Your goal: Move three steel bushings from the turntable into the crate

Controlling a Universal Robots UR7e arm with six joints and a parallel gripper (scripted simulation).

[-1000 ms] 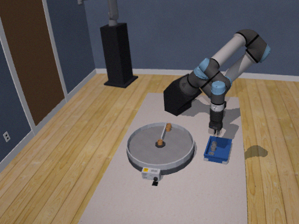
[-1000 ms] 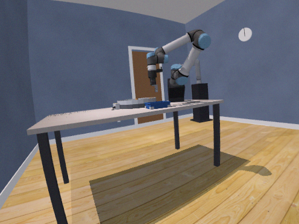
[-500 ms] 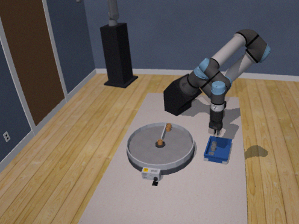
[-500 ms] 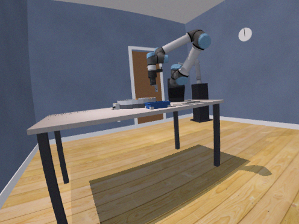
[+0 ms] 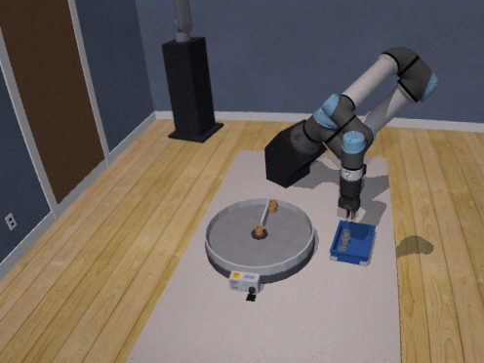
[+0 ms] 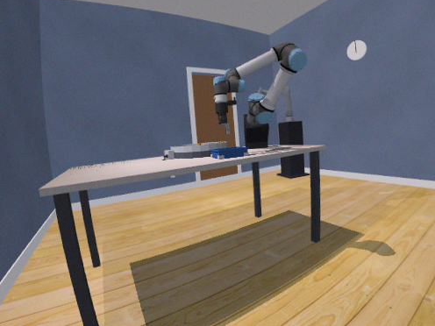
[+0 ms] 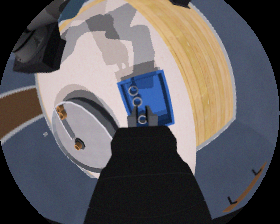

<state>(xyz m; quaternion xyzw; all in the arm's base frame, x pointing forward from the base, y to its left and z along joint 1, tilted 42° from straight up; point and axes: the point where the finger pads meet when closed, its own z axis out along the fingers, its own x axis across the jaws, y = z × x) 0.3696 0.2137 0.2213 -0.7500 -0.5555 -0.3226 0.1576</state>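
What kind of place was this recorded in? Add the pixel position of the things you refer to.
Probably a robotics lab or test room: a robot arm [image 5: 363, 84] [image 6: 259, 65] on a work table [image 5: 293, 326] [image 6: 131, 170], a second arm [image 5: 181, 6] [image 6: 288, 102] on a black pedestal, plain blue walls around.
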